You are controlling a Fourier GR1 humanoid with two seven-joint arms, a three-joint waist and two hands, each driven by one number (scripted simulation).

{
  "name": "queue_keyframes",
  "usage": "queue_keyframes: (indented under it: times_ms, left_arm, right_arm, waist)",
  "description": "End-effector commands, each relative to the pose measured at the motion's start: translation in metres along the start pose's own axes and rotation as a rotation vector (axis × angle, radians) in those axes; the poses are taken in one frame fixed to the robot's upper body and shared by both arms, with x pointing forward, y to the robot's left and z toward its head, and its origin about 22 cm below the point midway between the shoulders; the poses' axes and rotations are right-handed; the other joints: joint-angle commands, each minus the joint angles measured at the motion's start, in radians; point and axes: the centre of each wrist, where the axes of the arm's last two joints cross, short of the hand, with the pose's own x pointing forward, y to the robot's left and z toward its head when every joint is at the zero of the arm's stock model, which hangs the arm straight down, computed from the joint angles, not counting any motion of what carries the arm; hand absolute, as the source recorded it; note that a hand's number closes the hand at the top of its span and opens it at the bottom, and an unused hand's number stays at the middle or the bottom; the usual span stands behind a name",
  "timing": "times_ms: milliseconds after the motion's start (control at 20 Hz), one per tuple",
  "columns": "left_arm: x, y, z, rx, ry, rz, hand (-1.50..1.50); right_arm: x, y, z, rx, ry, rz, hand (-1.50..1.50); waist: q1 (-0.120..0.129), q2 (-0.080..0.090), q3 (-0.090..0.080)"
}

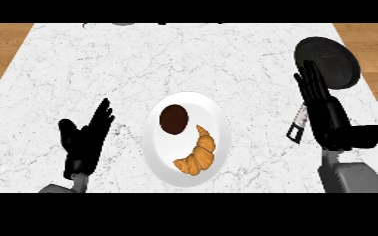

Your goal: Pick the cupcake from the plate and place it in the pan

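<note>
While left hand (83,142) and right hand (328,117) hang released, cupcake (174,119) on plate (164,166) — upright.

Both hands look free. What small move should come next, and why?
Probably swing the right hand left over the cupcake: it sits untouched on the plate beside a croissant, this hand is open, and the pan lies flat.

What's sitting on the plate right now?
The cupcake sits on the plate, toward its upper left; a croissant lies beside it, toward the lower right. Nothing covers them. Only the plate's surface beneath them is hidden.
</note>
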Motion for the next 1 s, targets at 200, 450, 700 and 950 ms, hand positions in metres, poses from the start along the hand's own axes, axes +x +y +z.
queue_keyframes:
  times_ms: [200, 450, 700, 950]
  left_arm:
    - [0.068, 0.028, -0.018, 0.015, -0.295, -0.034, 0.00]
    - [0.076, 0.033, -0.019, 0.028, -0.279, 0.004, 0.00]
    - [0.087, 0.062, -0.018, 0.042, -0.271, 0.007, 0.00]
    - [0.077, 0.021, -0.015, 0.015, -0.271, 0.029, 0.00]
  right_arm:
    - [0.057, 0.095, -0.055, -0.010, -0.207, -0.073, 1.50]
    - [0.005, 0.099, 0.005, -0.179, -0.170, 0.401, 1.50]
    - [-0.002, 0.108, 0.063, -0.191, -0.031, 0.551, -1.50]
    - [0.036, 0.118, 0.058, -0.097, -0.042, 0.752, -1.50]
  waist:
    - [0.063, -0.008, -0.002]
    - [0.007, -0.023, -0.006]
    - [0.004, -0.019, -0.004]
    - [0.014, -0.013, -0.003]
